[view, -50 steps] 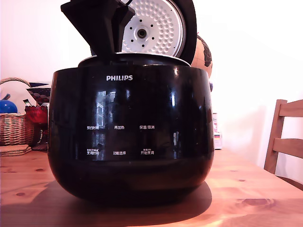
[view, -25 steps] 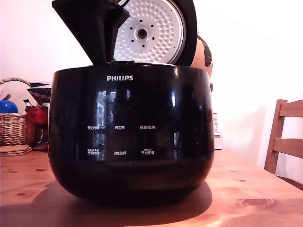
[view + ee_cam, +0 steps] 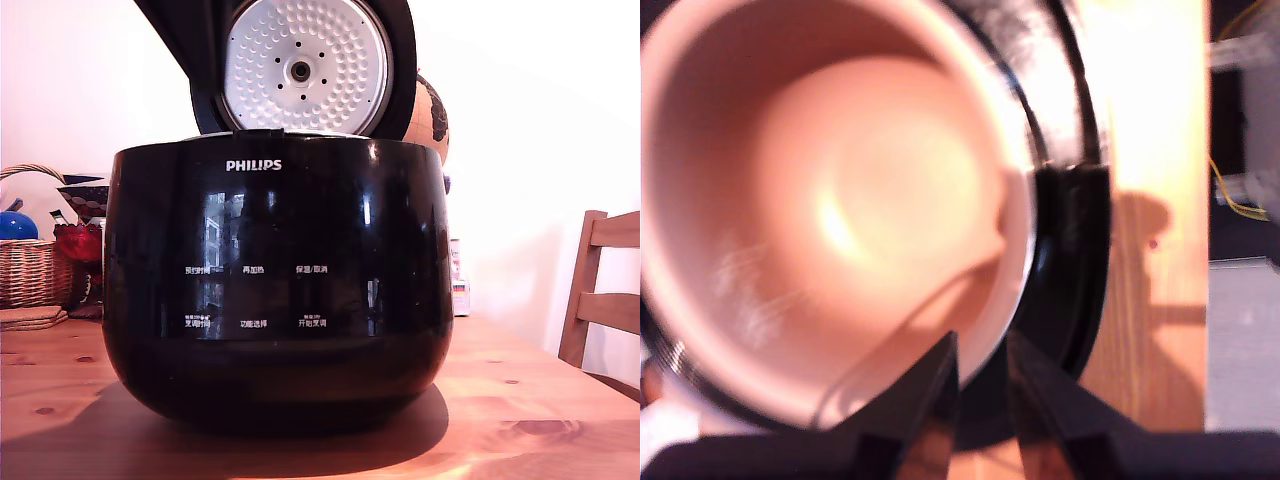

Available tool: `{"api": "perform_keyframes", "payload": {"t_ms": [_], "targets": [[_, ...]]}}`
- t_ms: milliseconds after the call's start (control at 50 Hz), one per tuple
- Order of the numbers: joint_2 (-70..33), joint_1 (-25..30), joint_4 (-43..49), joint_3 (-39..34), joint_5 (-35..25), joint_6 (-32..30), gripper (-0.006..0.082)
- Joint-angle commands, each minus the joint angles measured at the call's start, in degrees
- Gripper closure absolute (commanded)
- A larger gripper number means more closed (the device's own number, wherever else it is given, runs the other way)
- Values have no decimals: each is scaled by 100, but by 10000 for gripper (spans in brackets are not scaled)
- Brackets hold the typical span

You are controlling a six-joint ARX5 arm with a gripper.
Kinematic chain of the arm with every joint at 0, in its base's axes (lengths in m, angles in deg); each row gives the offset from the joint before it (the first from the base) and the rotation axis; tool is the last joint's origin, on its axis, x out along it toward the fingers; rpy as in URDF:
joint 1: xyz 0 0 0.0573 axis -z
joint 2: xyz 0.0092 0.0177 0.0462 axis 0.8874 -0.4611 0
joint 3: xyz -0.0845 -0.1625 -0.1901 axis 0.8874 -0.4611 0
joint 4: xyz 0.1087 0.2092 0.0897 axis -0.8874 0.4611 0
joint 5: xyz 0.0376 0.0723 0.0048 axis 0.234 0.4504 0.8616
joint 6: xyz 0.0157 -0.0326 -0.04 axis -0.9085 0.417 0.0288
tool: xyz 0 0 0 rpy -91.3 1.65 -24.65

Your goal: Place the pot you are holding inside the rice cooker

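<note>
Round metal pot [image 3: 830,210], pinkish-lit interior, sits down inside the glossy black Philips rice cooker [image 3: 275,290], lid up at the far side. Gripper [image 3: 980,385] above the pot rim: jaws slightly apart, nothing visibly held. Placement looks done. Next: lift clear without snagging the rim.

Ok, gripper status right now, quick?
Gripper: fingers nearly together with a narrow gap, nothing between them; pot sits in the rice cooker.
</note>
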Motion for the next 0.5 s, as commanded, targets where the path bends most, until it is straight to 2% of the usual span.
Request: {"api": "perform_keyframes", "payload": {"t_ms": [0, 100, 120, 160, 180, 300, 320, 360, 480], "targets": [[76, -109, -2, 46, 116, 326, 703], [133, -293, -2, 46, 319, 573, 789], [142, -332, -2, 46, 358, 852, 791], [162, -457, -2, 46, 378, 876, 791], [170, -516, -2, 46, 457, 1104, 791], [243, -981, -11, 46, 621, 1368, 791], [247, -1071, -17, 46, 640, 1580, 791], [273, -1250, -17, 46, 664, 1580, 791], [310, -1867, -129, 46, 726, 2103, 791]]}}
